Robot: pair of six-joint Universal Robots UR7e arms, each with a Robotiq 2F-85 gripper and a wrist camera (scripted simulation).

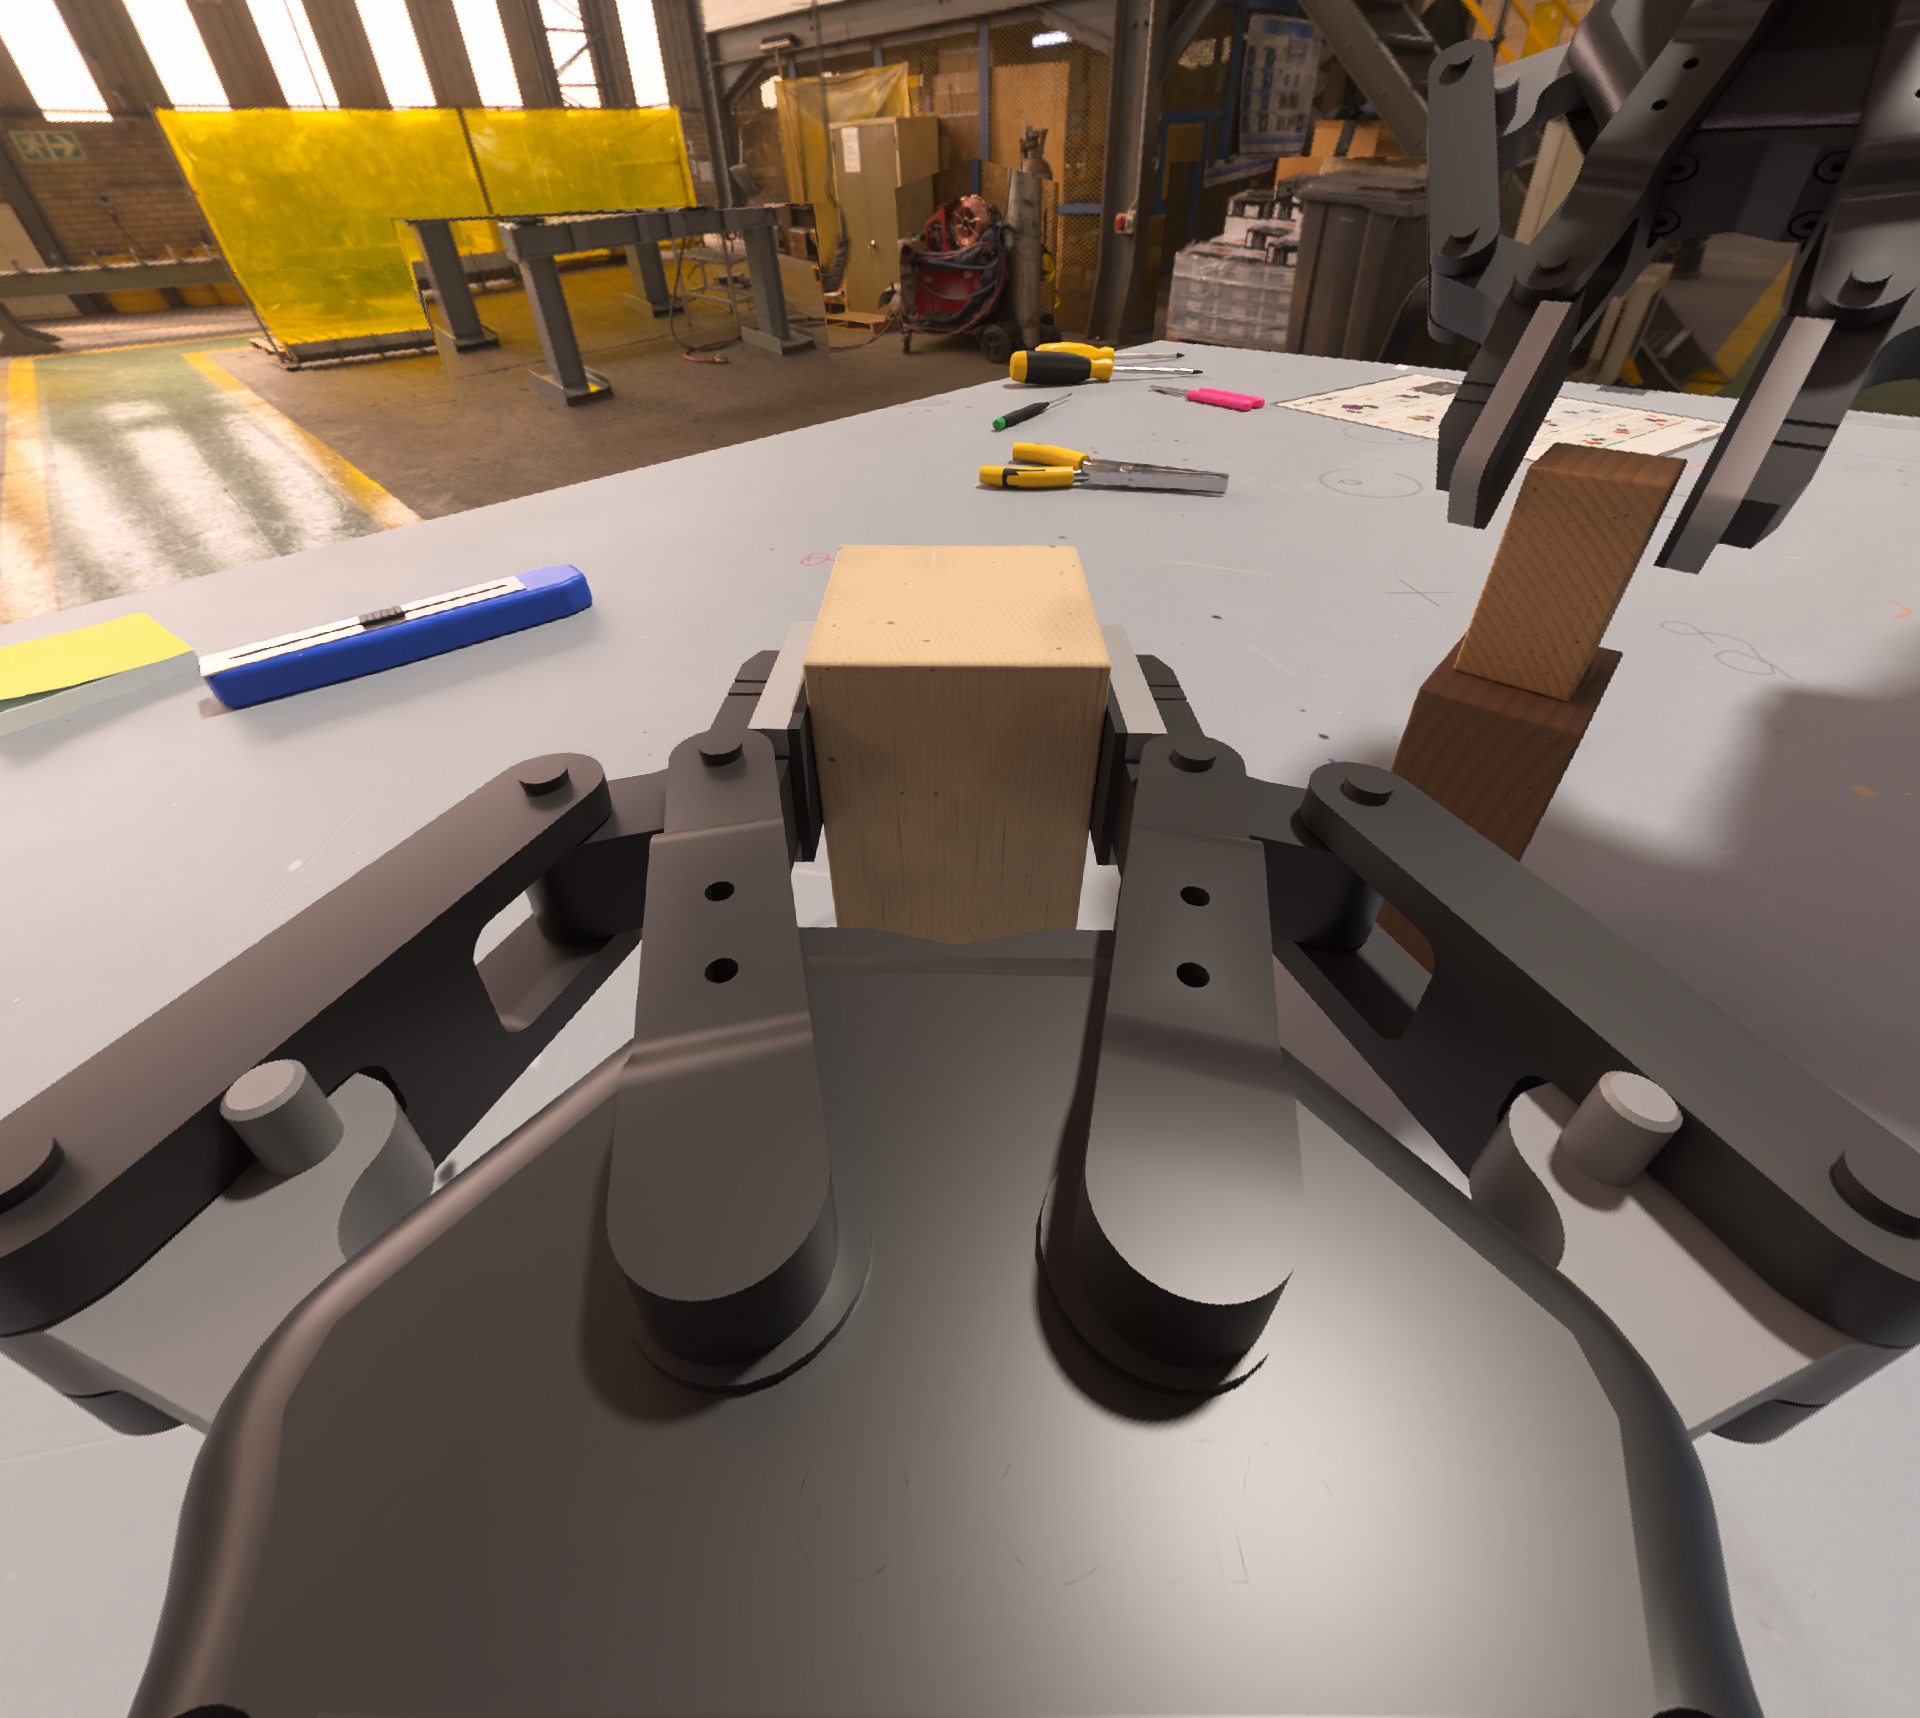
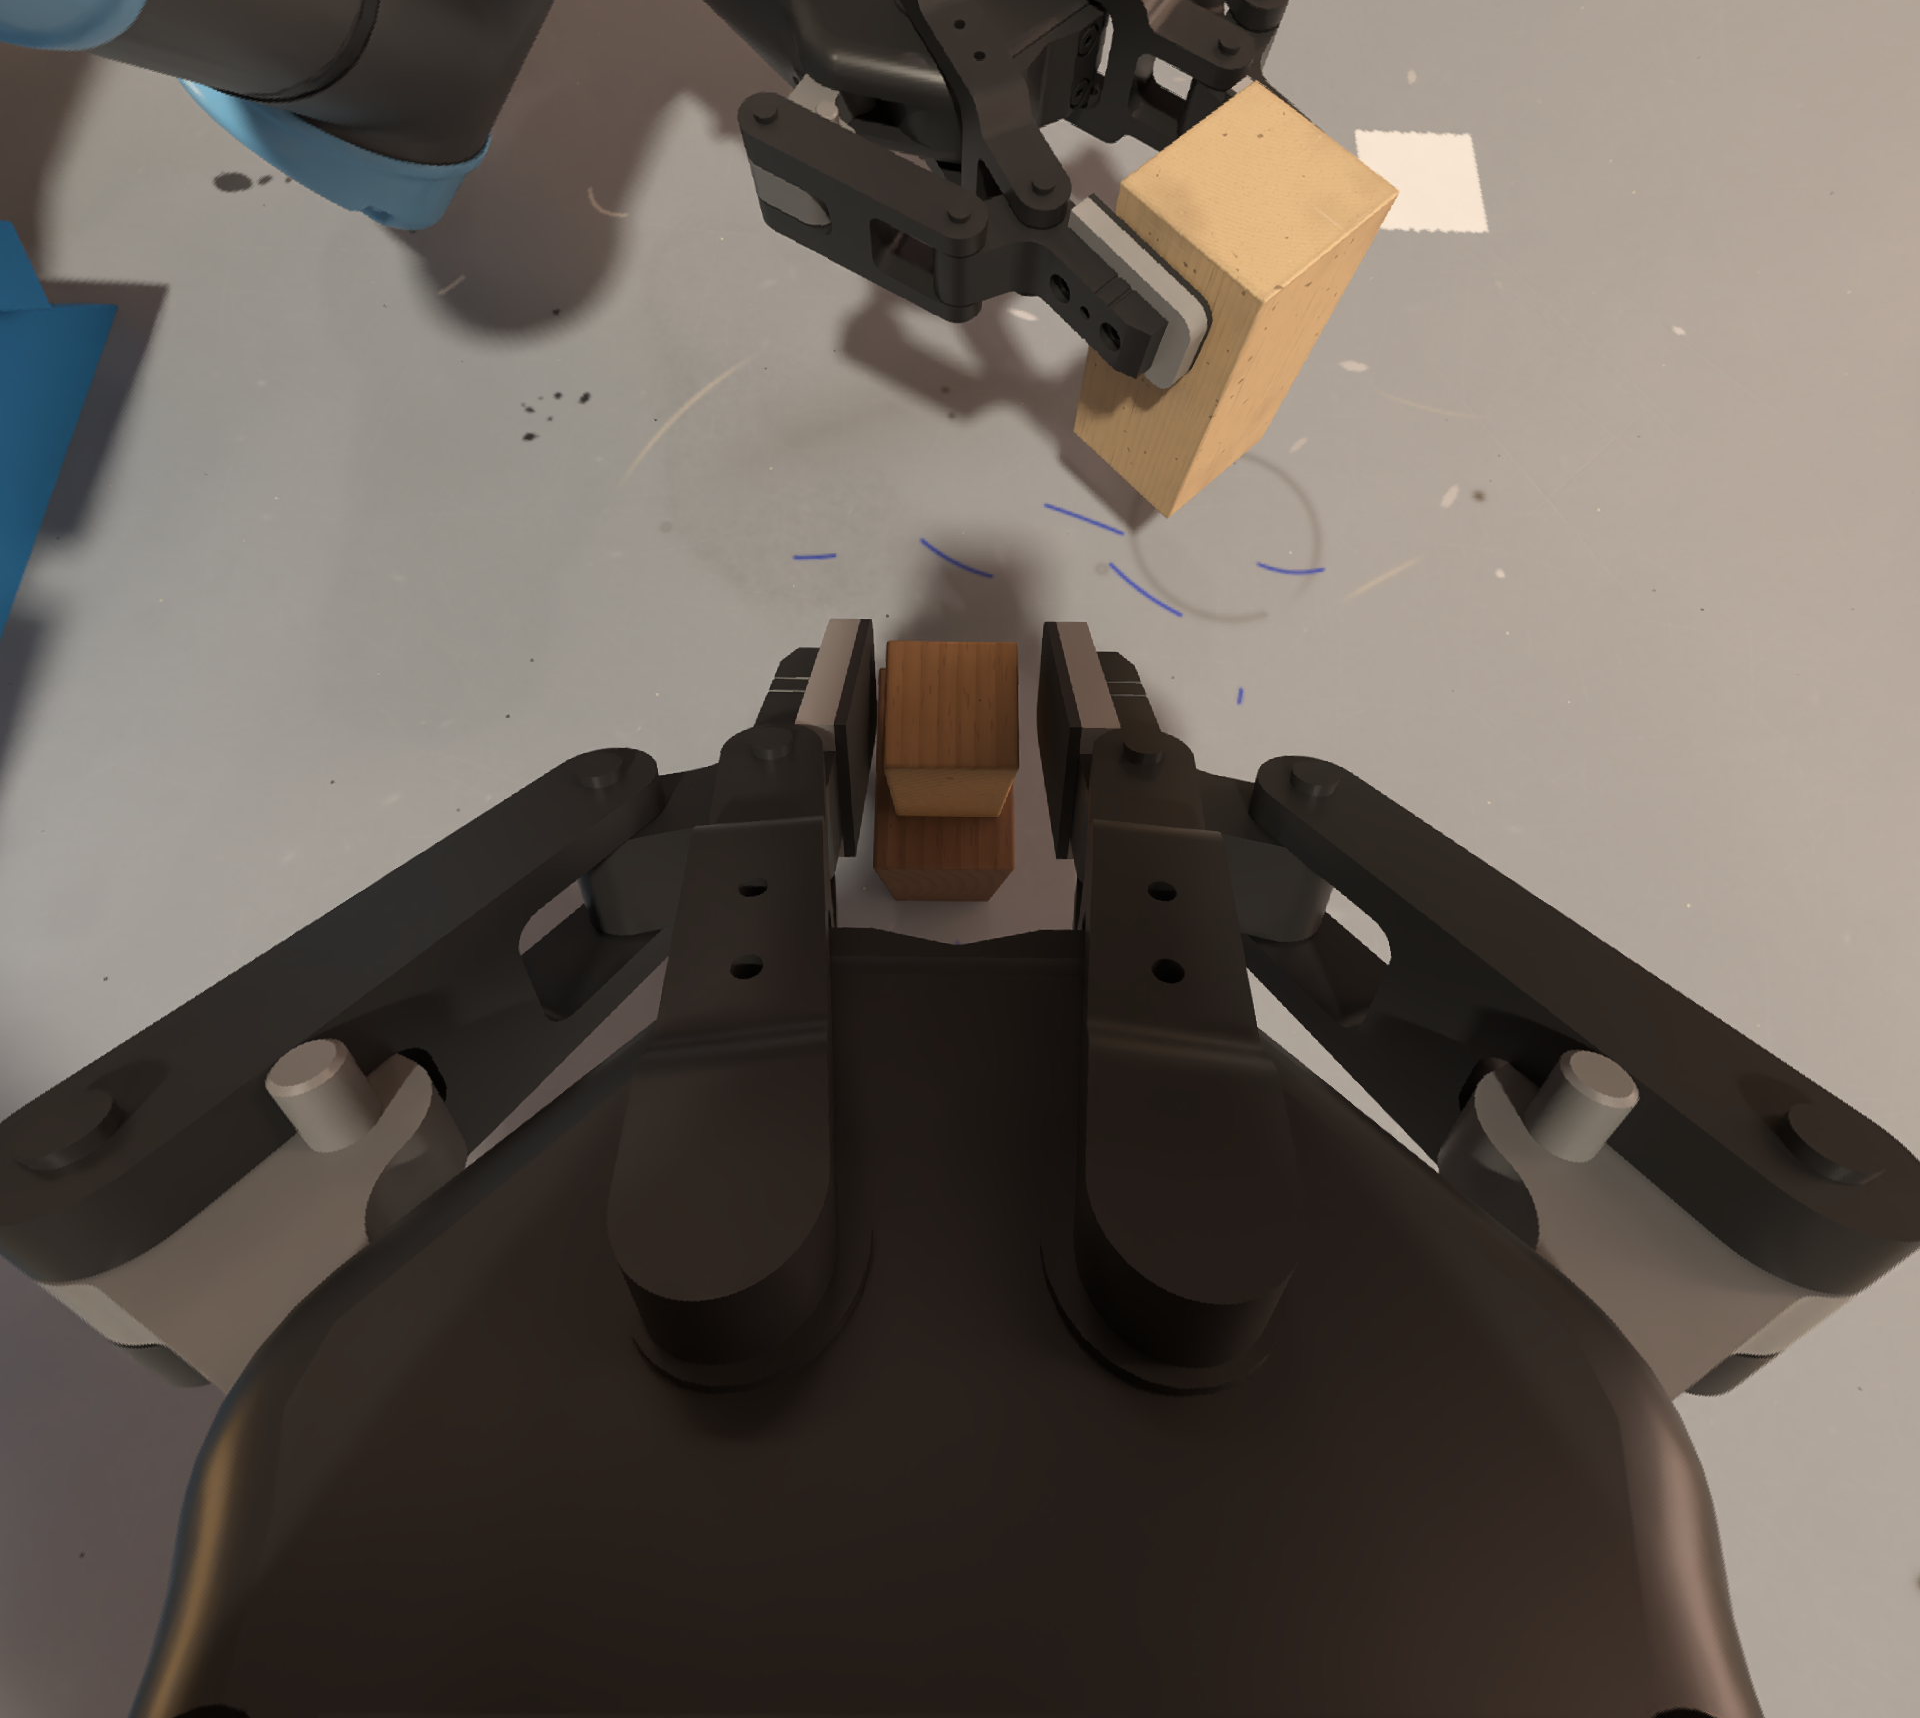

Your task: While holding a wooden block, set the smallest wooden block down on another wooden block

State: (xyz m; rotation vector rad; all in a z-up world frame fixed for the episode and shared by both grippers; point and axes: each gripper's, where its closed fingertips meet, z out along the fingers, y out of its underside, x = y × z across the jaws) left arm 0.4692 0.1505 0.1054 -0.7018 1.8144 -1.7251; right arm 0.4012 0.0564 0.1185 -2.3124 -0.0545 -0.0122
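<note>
My left gripper is shut on a large pale wooden block and holds it off the grey table. It also shows in the right wrist view with the pale block. A small light-brown block rests flat on top of a dark brown block that stands on the table. My right gripper is open and straddles the small block. In the right wrist view, the right gripper has a thin gap at each pad beside the small block, with the dark block under it.
A blue utility knife and a yellow pad lie at the left. Yellow-handled pliers, screwdrivers, a pink marker and a printed sheet lie at the far edge. A white paper square lies beyond the pale block.
</note>
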